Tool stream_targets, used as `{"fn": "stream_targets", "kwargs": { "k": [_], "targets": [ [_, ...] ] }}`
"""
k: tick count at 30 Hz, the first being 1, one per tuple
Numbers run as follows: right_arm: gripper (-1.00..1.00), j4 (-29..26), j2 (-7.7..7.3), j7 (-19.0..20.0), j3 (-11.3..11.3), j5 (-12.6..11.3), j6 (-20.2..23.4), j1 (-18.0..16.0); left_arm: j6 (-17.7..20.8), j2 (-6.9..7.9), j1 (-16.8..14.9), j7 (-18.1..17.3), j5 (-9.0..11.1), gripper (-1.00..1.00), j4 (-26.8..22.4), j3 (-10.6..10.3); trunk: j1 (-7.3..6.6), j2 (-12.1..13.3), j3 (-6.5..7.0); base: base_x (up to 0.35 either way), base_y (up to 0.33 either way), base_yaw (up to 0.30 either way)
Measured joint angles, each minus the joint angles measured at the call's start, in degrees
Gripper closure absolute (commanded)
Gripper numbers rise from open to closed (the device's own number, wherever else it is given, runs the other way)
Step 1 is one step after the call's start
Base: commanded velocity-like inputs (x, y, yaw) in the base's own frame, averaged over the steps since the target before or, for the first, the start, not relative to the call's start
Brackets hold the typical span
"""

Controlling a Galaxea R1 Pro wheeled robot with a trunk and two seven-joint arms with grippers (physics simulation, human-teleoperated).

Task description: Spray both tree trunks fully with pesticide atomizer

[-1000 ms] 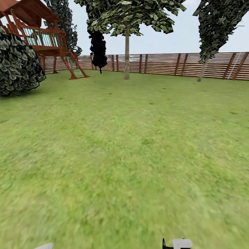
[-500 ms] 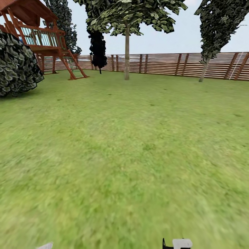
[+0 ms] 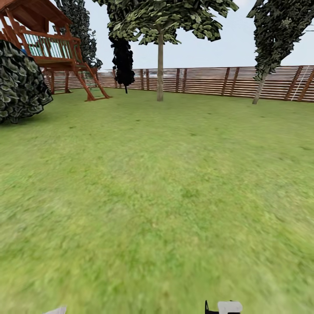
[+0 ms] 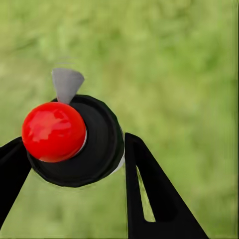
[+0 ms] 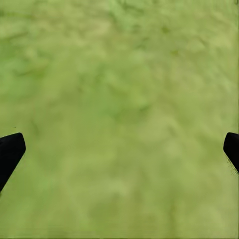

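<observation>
From the head view we look across a wide grass floor (image 3: 165, 196) that takes up the lower two thirds of the frame. A brown slatted wooden fence (image 3: 209, 80) runs along its far edge. At upper centre stands a tree (image 3: 165, 19) with a straight pale trunk (image 3: 160, 69) rising from the grass in front of the fence. At upper right a second tree (image 3: 279, 30) leans, its thin pale trunk (image 3: 259, 89) meeting the ground near the fence. A near-black conifer (image 3: 123, 61) hangs just left of the central trunk. In the upper left corner we see a red-brown wooden play tower (image 3: 52, 43) with a ladder, and a dark leafy bush (image 3: 19, 83) at the left edge partly in front of it.

In the left wrist view, our left gripper (image 4: 74, 154) pinches the pesticide atomizer (image 4: 92, 142): black fingers (image 4: 149, 194) press on either side of its round black body. Its glossy red top (image 4: 53, 131) faces the camera, with blurred grass behind.

In the right wrist view, our right gripper (image 5: 119, 154) hangs over bare grass with its black fingers (image 5: 10, 152) spread wide, at the two side edges of the frame.
</observation>
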Motion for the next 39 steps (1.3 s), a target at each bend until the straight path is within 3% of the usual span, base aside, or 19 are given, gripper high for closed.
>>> {"fn": "stream_targets", "kwargs": {
  "k": [39],
  "targets": [
    [-1.00,0.00,0.00,0.00,0.00,0.00,0.00,-0.01,-0.03,-0.14,0.00,0.00,0.00,1.00,0.03,-0.11,0.00,0.00,0.00,0.339,0.000,0.000]
  ]
}}
